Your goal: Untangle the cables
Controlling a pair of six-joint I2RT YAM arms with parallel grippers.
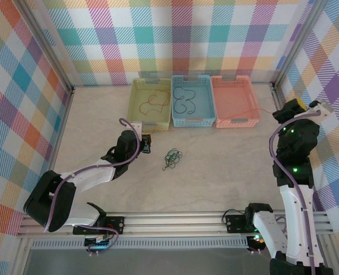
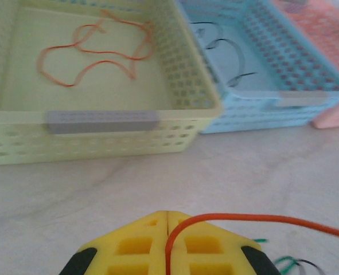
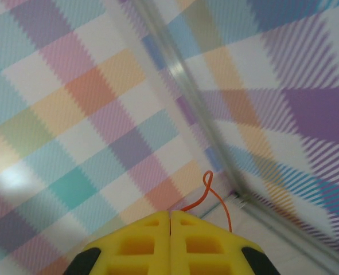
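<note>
Freeing one strand, the left gripper [image 2: 168, 215] and right gripper [image 3: 170, 214] are each clamping shut on the orange cable [image 2: 255, 217] (seemingly one strand), clear of the tangle [image 1: 172, 158] lying mid-table, probably calling next for a drop into the far yellow basket [image 1: 132, 106].

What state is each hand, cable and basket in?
left hand, shut on orange cable
right hand, raised by the wall, shut on orange cable end
yellow basket, holds loose orange cable
blue basket, holds black cable
pink basket, orange cord seems to trail over its right side
green tangle, bunched on the table
</note>
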